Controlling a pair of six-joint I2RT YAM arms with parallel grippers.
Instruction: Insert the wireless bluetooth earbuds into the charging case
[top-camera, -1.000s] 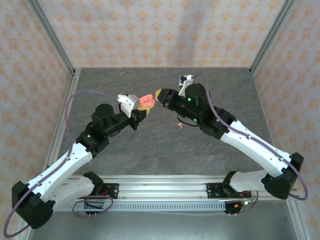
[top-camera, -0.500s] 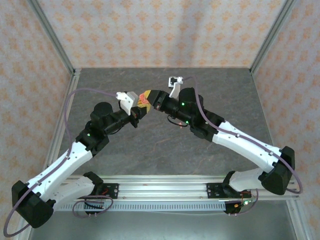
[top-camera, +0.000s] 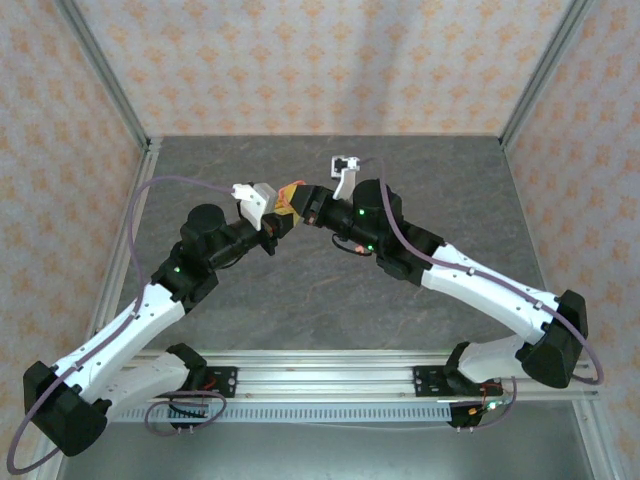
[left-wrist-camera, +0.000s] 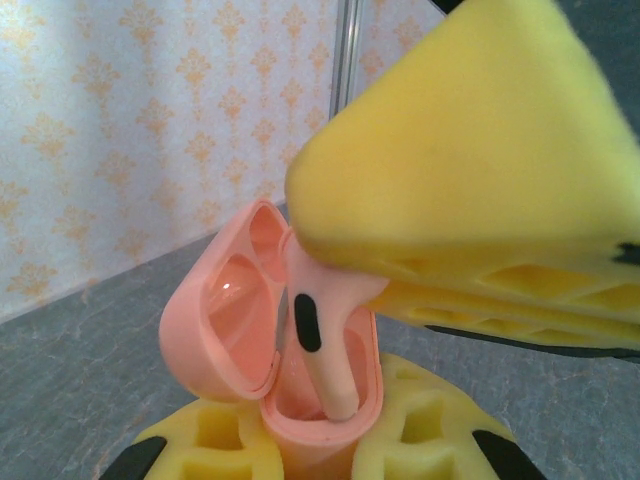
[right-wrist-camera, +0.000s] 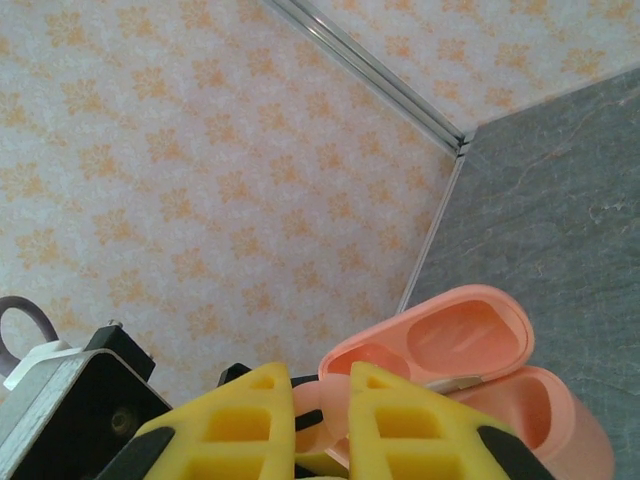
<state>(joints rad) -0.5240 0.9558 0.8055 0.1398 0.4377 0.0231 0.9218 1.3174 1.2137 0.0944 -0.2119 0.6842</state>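
the pink case (left-wrist-camera: 215, 330) is smooth glossy plastic; the earbud (left-wrist-camera: 330, 370) is smooth, less shiny plastic; the pincer pads (left-wrist-camera: 470, 170) look like matt yellow foam; the surface (top-camera: 300, 300) is matt, stone-patterned

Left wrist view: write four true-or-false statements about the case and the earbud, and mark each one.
1. The lid of the case stands open. True.
2. The earbud is white. False: it is coral pink with a black mark on its stem.
3. The left end effector grips the case from below, between its yellow pads. True.
4. The earbud lies loose on the table. False: the right end effector holds it by its head, and the tip of its stem reaches into the case.
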